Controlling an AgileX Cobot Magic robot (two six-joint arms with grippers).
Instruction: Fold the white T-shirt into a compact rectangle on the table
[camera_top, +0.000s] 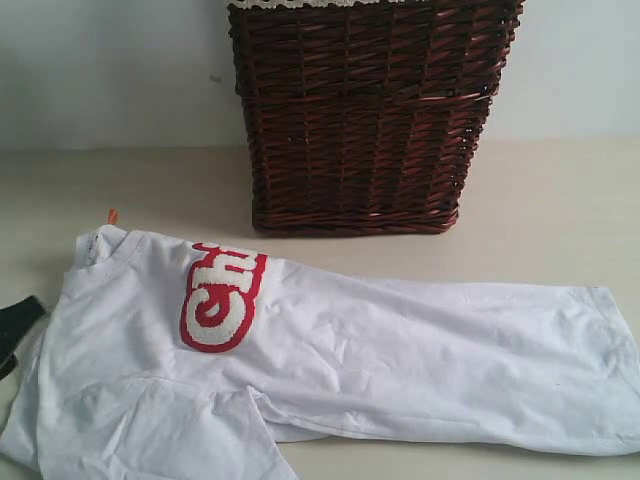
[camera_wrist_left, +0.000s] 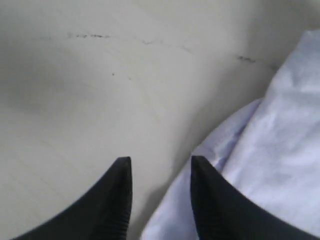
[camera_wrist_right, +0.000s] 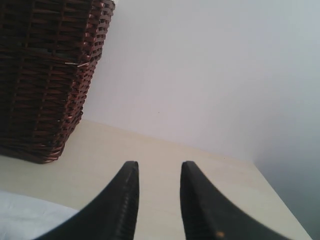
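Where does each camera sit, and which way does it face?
Exterior: off the arms, facing across the table at the white T-shirt and the wicker basket behind; a dark bit, probably the left arm, at the edge.
Left wrist: on the left arm, looking down past the open left hand at table and shirt edge.
Right wrist: on the right arm, looking level past the open right hand toward basket and wall.
All three share the T-shirt.

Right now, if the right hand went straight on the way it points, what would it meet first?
Probably the bare table just ahead of the right hand; the basket stands aside. Depth is unclear.
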